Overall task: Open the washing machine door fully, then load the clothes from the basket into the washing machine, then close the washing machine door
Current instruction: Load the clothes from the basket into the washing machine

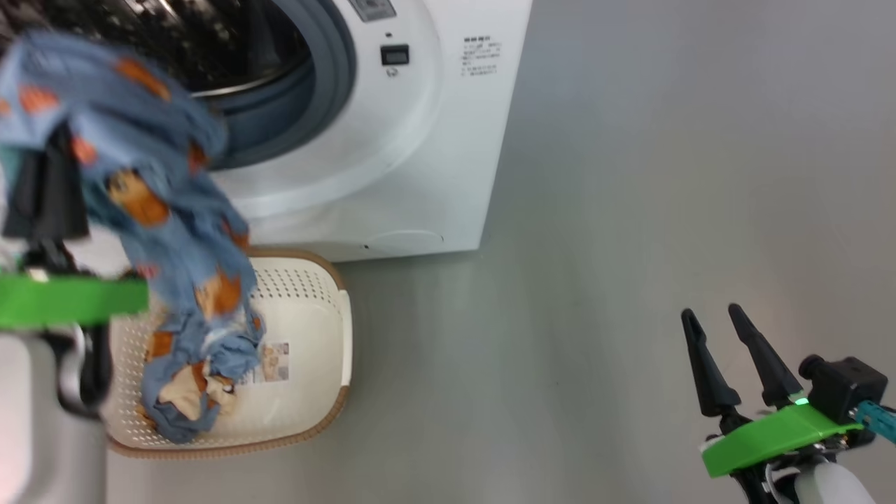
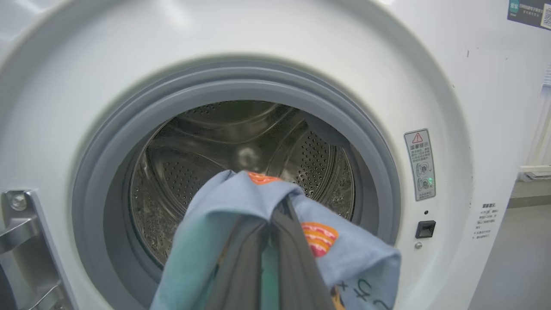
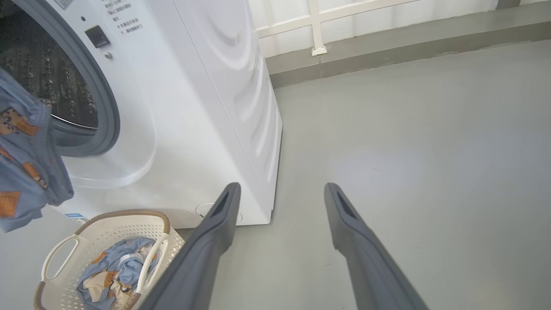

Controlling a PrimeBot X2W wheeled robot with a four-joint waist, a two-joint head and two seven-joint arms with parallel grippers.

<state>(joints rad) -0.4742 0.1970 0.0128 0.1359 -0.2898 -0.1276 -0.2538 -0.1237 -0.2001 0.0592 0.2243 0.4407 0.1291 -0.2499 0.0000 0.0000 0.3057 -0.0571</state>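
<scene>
Grey floor (image 1: 630, 210) runs bare under everything I can see from here. Farthest left, my left gripper (image 2: 279, 206) is clamped on one blue garment (image 1: 161, 175) with orange bears. It holds that piece up in front of the open mouth of the washing machine (image 1: 392, 175), and the tail hangs down towards the basket (image 1: 329, 294). That single cream basket sits on the floor against the machine's front. The rest of the clothes (image 1: 189, 378) lie in it as one heap, and I cannot count the pieces. One paper label (image 1: 275, 362) lies beside the heap, its print too small to read. On the left wrist view I count one steel drum (image 2: 206, 142), one grey gasket (image 2: 241, 86) and one metal hinge (image 2: 21, 232). Right of the opening is one warning sticker (image 2: 419, 163) with a red triangle. Below it is a block of small print (image 1: 481, 56) and, higher up, a dark sticker (image 2: 529, 10), none of it legible. Far right, my right gripper (image 1: 712, 313) hangs over bare floor, its two fingers spread apart with nothing between them.
</scene>
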